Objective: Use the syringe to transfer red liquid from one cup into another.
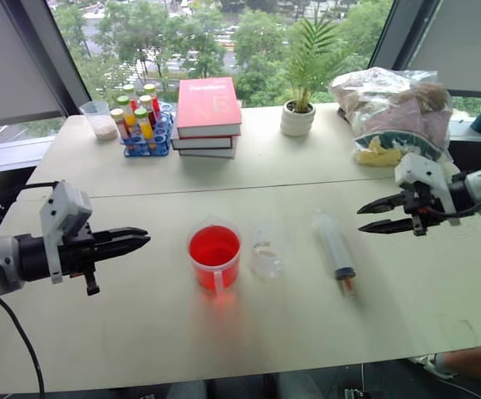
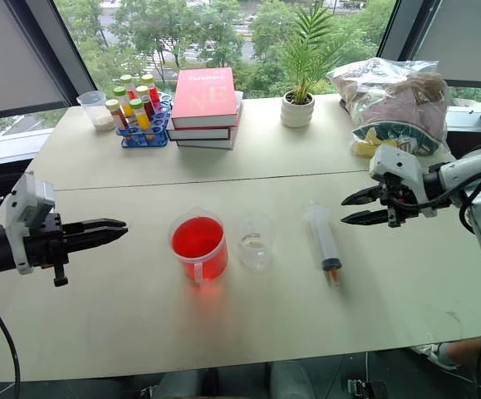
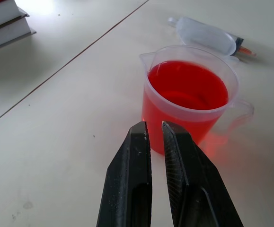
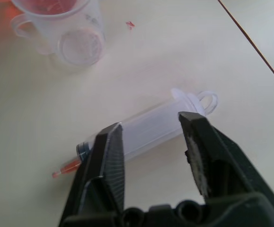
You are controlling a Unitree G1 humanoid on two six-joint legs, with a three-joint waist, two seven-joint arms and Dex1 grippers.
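Note:
The syringe (image 1: 334,249) lies flat on the table with its orange-red tip toward the front edge and its ring-topped plunger toward the back. Left of it stands the smaller clear cup (image 1: 267,249), and further left the wider cup of red liquid (image 1: 214,253). My right gripper (image 1: 362,219) hovers open to the right of the syringe, above the table. In the right wrist view the syringe barrel (image 4: 148,126) shows between the spread fingers, untouched. My left gripper (image 1: 143,240) is shut and empty, pointing at the red cup (image 3: 186,94) from the left, apart from it.
At the back of the table stand a stack of books (image 1: 208,116), a blue rack of capped tubes (image 1: 143,125), a small tub of white powder (image 1: 99,119), a potted plant (image 1: 300,100) and a stuffed plastic bag (image 1: 394,112). A seam (image 1: 223,189) crosses the tabletop.

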